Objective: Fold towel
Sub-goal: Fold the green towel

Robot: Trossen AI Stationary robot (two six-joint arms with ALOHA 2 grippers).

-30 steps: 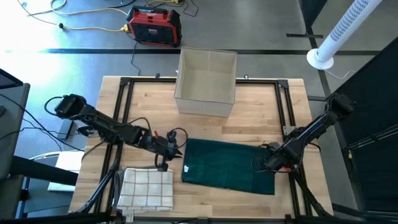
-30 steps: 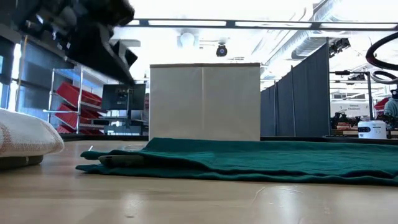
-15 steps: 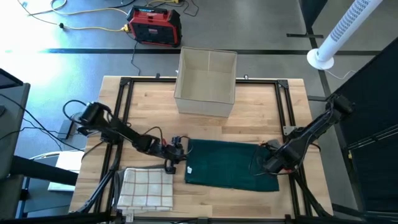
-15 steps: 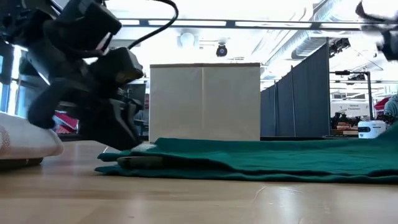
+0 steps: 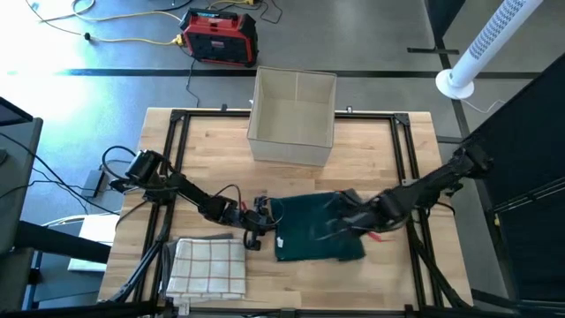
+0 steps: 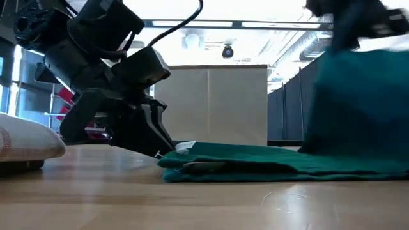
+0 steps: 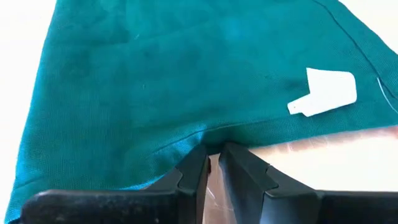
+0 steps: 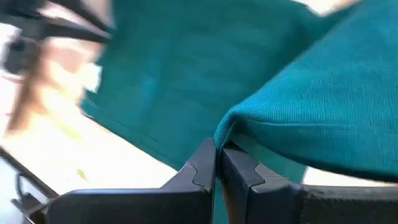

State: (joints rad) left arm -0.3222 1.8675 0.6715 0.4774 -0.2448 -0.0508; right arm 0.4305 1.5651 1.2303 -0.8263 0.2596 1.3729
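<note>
A dark green towel (image 5: 311, 237) lies on the wooden table, its left part flat with a white label (image 7: 326, 92) near the edge. My left gripper (image 5: 267, 221) is low at the towel's left edge, shut on it. My right gripper (image 5: 346, 215) is above the towel's middle, shut on the lifted right end. In the low view that end stands up as a raised sheet (image 6: 358, 96). The flat part (image 6: 255, 163) rests on the tabletop. My left gripper pinches the towel's left edge (image 7: 206, 134) between its two fingertips. It comes in slanting down from the table's left (image 6: 160, 148). The cloth puckers slightly at the tips, and that edge stays on the table. My right gripper pinches a fold of the towel's right end (image 8: 231, 132) between its fingers. That end is lifted clear and doubled back over the flat part, with cloth hanging below the fingers.
An open beige box (image 5: 293, 115) stands at the table's far middle. A folded white checked towel (image 5: 208, 267) lies at the near left corner. Black frame rails (image 5: 408, 150) run along the table's sides. Bare wood lies near the green towel.
My left gripper moved right and down to the towel's left edge, which slid a little toward the right. My right gripper lifted the towel's right end and carried it left over the flat part, so the towel now looks much shorter from above.
</note>
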